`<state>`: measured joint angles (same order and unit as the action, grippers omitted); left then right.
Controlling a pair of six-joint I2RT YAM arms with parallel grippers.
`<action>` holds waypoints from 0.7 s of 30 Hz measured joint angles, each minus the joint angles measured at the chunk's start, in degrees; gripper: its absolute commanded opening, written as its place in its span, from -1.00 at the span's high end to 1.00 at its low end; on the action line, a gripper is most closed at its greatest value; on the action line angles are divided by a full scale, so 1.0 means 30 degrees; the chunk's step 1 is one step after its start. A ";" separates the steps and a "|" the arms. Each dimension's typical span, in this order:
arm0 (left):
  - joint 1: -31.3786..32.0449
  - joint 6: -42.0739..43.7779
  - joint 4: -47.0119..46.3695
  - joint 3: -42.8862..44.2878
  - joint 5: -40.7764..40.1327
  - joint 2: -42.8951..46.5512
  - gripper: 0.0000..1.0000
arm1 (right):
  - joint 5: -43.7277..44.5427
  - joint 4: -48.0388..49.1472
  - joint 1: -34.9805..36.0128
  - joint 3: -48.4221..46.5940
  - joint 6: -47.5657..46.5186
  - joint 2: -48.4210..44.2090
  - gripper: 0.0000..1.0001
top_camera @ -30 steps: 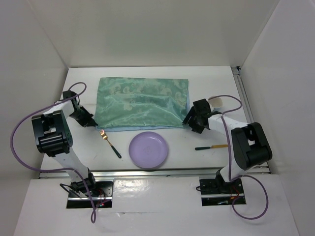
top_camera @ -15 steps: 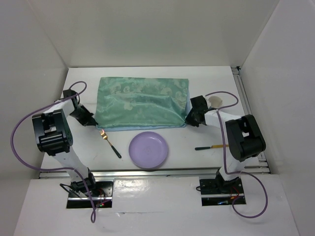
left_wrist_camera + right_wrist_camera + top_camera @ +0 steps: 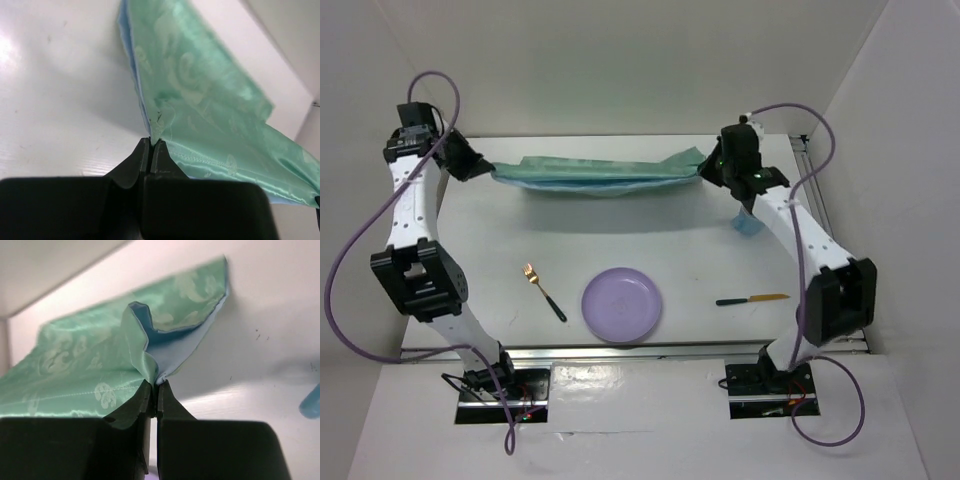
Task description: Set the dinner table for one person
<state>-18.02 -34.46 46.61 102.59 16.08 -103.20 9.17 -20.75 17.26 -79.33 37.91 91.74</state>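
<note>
- Left tool (image 3: 150, 142) and right tool (image 3: 156, 382): each is clamped tight on one corner of the green patterned cloth (image 3: 595, 178). The cloth hangs stretched between them above the far part of the worktop (image 3: 490, 240).
- Step in hand (judged): spreading the cloth as a place mat. Keep both corners level and the span taut, and lower the two arms together. Let the sagging lower edge touch down first so that no fold is trapped. Release only once the cloth lies flat.
- Risk (judged): the fabric looks glossy and slippery, so a thin pinch at the hem may slip under uneven pull.
- Worktop: the white surface beneath everything. Its near part carries a fork (image 3: 544, 291), a purple plate (image 3: 622, 304) and a knife (image 3: 752, 299), all well apart from the cloth.
- Containers: the plate is empty. A small pale-blue object (image 3: 748, 226) sits beside the right arm, and its kind and contents cannot be told.
</note>
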 measured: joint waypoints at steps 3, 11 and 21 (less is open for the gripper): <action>-0.0262 -0.0073 0.0160 0.0976 0.0845 0.1690 1.00 | -0.0153 -0.0940 -0.0058 -0.0430 -0.0648 -0.2448 1.00; -0.0998 -0.0146 0.1566 0.0495 0.3512 0.6630 1.00 | -0.1224 -0.3687 -0.0787 0.0408 -0.1821 -0.8801 1.00; -0.1202 0.0270 0.5435 0.2616 0.4364 0.3730 1.00 | -0.3366 -0.9114 -0.1435 -0.3082 -0.2164 -0.7453 1.00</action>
<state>-21.63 -33.65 62.92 110.43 29.17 -92.01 -0.93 -48.10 12.95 -88.58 31.42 69.38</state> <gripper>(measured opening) 0.041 0.059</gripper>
